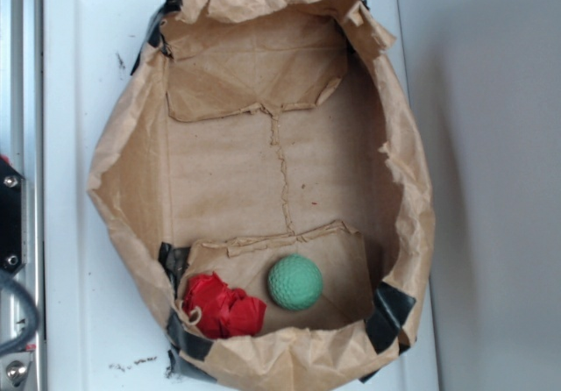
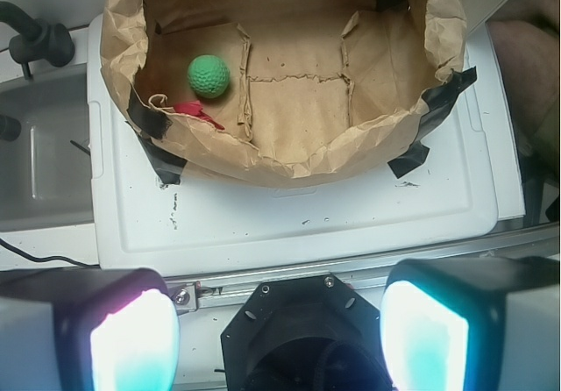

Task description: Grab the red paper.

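Seen from the wrist camera, nearest of all: gripper [image 2: 279, 321] spread wide, two glowing pads [image 2: 131, 343] far apart, grasping nothing. Hanging well back from the work, beyond the near edge of the white tray [image 2: 289, 224], not yet over the brown paper bag [image 2: 289, 159].

Next outward, the bag's crumpled near wall, held to the tray with black tape [image 2: 151, 119] at its corners. Just behind that wall, in the near-left corner of the bag floor in this view, only a small sliver of the red paper [image 2: 195, 110] showing; the rest hidden by the rim. In the exterior view, the same wad seen whole [image 1: 223, 306], lumpy, pressed into the bag corner against the wall. A little farther in, the green ball [image 2: 209, 75], near the wad but apparently not touching it.

Step in hand, by judgement: the approach, with no reaching begun. Next move probably calling for travel forward and to the left, over the rim, then a steep descent into the corner with jaws kept wide. Care needed for the close wall and for the ball beside.
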`<state>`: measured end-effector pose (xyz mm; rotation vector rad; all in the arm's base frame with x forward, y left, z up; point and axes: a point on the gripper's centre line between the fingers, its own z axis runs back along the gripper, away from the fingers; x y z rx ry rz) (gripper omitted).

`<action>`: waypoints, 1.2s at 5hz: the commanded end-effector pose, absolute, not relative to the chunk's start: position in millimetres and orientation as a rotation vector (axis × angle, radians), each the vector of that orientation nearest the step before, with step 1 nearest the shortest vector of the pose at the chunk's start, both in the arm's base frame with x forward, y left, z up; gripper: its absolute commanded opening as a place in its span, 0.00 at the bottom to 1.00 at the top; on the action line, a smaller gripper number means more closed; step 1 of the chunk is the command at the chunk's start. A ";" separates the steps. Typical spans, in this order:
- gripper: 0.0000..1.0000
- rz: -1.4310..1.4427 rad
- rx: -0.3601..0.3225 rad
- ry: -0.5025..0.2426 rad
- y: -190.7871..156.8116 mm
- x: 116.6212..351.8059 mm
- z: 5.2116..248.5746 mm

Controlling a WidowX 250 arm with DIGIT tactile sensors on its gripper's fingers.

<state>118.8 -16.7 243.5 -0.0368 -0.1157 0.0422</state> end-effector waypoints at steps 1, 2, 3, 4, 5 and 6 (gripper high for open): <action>1.00 0.042 -0.037 -0.116 -16.7 118.8 243.5; 1.00 0.095 -0.049 -0.138 -7.6 168.8 247.0; 1.00 0.101 -0.052 -0.132 0.6 208.6 241.6; 1.00 0.081 -0.081 -0.128 12.4 240.7 222.4; 1.00 0.031 0.007 -0.165 8.0 258.1 188.7; 1.00 0.022 0.031 -0.120 9.1 271.6 155.5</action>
